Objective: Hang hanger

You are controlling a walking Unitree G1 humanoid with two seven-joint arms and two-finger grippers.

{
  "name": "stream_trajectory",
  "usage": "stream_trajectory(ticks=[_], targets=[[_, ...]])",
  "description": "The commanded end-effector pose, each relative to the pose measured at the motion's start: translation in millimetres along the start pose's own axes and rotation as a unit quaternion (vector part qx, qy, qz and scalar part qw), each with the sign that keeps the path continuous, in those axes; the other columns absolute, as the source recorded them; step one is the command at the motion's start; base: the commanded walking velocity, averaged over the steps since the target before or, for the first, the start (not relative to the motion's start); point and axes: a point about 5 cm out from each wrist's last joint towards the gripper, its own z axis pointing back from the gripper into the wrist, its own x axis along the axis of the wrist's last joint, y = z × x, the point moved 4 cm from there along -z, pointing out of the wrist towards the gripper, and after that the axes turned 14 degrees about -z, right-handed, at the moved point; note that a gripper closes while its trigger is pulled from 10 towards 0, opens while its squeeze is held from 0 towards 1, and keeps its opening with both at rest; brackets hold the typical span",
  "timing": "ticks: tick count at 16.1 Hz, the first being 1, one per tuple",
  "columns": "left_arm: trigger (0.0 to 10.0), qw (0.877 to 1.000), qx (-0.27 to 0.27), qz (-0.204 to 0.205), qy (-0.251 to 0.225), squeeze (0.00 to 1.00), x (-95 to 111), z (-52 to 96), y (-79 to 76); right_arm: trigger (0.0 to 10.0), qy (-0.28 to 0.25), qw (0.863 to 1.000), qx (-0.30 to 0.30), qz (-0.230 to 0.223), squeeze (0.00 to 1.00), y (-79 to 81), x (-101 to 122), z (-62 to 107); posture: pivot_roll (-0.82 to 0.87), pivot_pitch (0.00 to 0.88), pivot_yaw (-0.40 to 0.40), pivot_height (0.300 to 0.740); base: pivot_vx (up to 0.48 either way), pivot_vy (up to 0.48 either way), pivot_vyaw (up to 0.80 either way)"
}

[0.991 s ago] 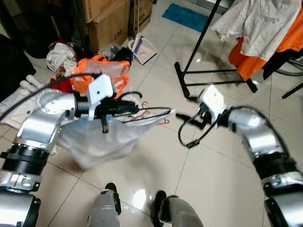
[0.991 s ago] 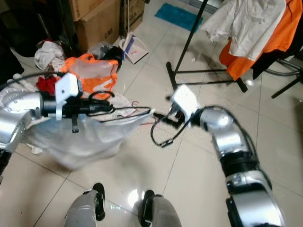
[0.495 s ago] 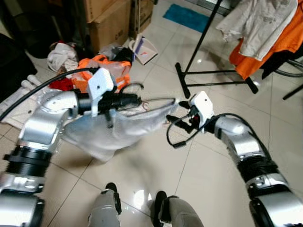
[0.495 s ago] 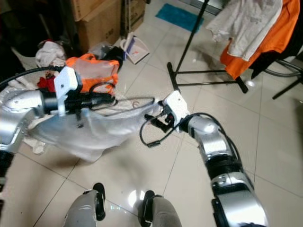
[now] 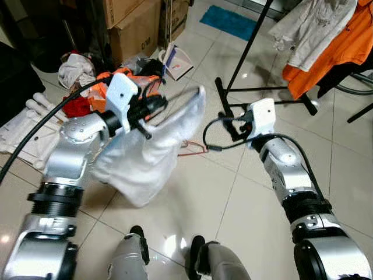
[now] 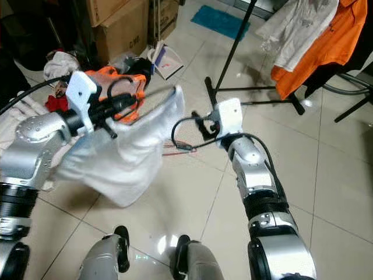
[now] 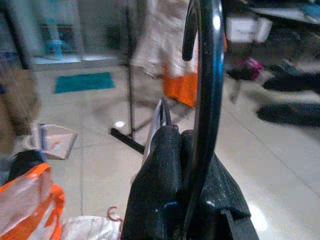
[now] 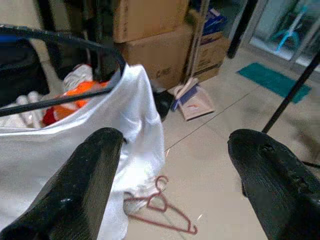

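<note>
My left gripper (image 7: 187, 165) is clamped on the black hanger (image 7: 206, 100), which carries a white shirt (image 5: 148, 154) up over the floor. My right gripper (image 8: 175, 165), just beside it, has its fingers wide apart.

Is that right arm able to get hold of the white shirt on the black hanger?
Probably yes: the right gripper is open, facing the white shirt on the black hanger, with nothing between.
</note>
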Motion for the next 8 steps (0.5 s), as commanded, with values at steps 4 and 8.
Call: stream_trajectory(ticks=[4,8], targets=[[0.0,0.992,0.106,0.065,-0.009,0.0,-1,-11.4,-1.5,10.0,-0.018,0.998,-0.053,-0.034,0.0,-2.4,-5,0.8,0.01,0.212,-0.113,0.74,0.0,0.0,0.0],[0.7,0.981,0.179,0.064,0.027,0.0,-10,-14.1,6.0,10.0,-0.029,0.996,-0.069,-0.052,0.0,2.3,-3,-5.4,0.01,0.2,-0.106,0.74,0.0,0.0,0.0]])
